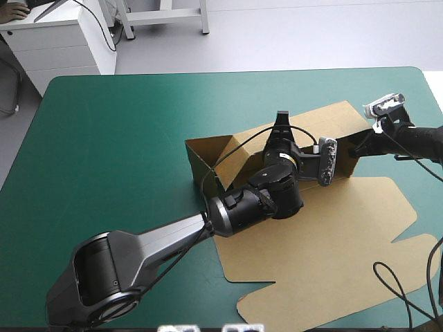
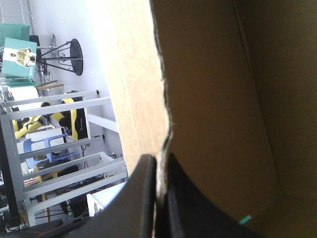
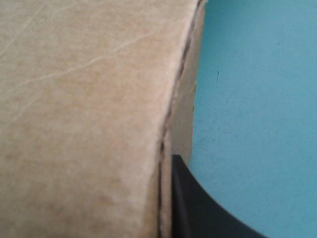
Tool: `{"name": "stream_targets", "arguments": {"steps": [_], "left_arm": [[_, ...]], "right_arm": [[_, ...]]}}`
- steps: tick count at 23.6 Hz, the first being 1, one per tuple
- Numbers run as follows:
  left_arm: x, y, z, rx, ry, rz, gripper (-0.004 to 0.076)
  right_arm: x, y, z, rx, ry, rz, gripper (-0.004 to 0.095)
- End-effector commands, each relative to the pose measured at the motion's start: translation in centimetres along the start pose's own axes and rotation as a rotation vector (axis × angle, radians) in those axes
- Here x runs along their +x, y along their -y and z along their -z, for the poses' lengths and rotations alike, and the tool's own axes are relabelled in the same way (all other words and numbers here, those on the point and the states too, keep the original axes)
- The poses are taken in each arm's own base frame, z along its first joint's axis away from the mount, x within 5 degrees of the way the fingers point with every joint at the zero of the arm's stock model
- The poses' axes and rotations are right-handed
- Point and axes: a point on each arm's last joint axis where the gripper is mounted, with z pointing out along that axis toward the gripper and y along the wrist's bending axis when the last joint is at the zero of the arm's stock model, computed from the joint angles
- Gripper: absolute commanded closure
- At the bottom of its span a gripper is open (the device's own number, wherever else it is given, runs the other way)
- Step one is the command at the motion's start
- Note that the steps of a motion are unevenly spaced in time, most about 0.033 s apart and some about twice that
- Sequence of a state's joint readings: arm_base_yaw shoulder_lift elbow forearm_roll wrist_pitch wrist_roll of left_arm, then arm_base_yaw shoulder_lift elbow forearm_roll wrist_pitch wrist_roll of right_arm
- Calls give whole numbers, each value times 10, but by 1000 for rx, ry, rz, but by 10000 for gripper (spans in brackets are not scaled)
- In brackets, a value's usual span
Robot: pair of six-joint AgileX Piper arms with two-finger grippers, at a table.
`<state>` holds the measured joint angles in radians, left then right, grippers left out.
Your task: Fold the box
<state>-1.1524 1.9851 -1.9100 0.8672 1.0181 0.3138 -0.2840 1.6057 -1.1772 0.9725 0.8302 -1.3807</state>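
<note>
While the brown box (image 1: 332, 228) sits right of centre on the teal-green table (image 1: 111, 138), its far walls raised and its broad lid flat on the near side, I have both arms on it. My left gripper (image 2: 159, 157) is clamped on a raised wall's upper edge, the board pinched between its black fingers (image 2: 143, 198). My right gripper (image 1: 356, 147) pinches the right end wall. Only one finger shows there, tight against the board. I judge the board light, stiff and springy at its creases, so I would grip close to a fold line, never a flap's tip.
</note>
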Motion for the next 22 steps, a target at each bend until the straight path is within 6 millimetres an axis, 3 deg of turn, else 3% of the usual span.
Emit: {"name": "stream_targets", "arguments": {"steps": [1,3,4,7,9,13,17,21,22], "left_arm": [[4,-21,23,-53,38,77,693],[5,-22,23,-70,33,67,623],[5,-24,23,-89,32,56,525],[2,-25,24,-101,64,84,349],[0,-25,24,-105,85,112,292],[-7,-23,32,-106,122,129,286],[-25,-18,63,-121,235,113,321],[-38,-18,102,-199,308,79,428],[-39,-20,114,-221,334,102,503]], "right_arm": [[-16,-10,13,-48,61,-34,912],[-14,-10,13,-44,41,-41,912],[-13,-9,13,-30,28,-58,912],[-12,-7,13,-4,15,-98,912],[-12,-6,12,4,9,-115,912],[-12,-4,12,36,8,-158,912],[-11,-4,10,66,-15,-174,912],[-12,-6,8,75,-22,-199,912],[-11,-5,8,83,-29,-205,912]]}}
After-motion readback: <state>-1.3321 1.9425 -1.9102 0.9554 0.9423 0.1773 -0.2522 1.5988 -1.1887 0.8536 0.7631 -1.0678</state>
